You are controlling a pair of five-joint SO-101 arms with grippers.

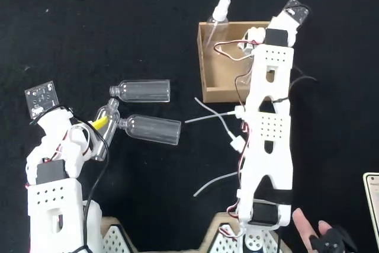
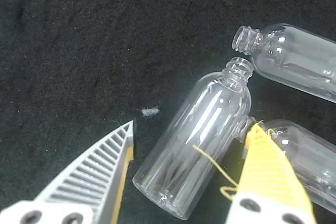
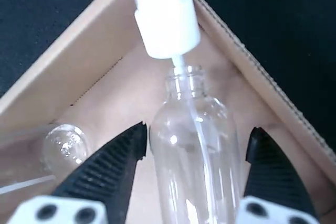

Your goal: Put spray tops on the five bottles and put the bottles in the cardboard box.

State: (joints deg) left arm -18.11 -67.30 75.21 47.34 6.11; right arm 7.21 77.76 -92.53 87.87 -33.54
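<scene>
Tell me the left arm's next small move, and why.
Probably close the left gripper on the bottle. Its jaws stand open on either side of the bottle's body, the bottle lies on the black table with a bare neck, and a gap shows beside the white jaw.

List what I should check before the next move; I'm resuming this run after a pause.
1. Right gripper astride the clear plastic bottle in the brown cardboard box: ok.
2. White spray top seated on that bottle's neck: not ok; it sits lifted and tilted, tube inside.
3. Left gripper astride a second clear bottle on the black table: ok.
4. That bottle capped: not ok, neck bare.
5. Two other clear bottles capped: not ok, both lie open.
6. Person's hand clear of the right arm's base: cannot tell.
</scene>
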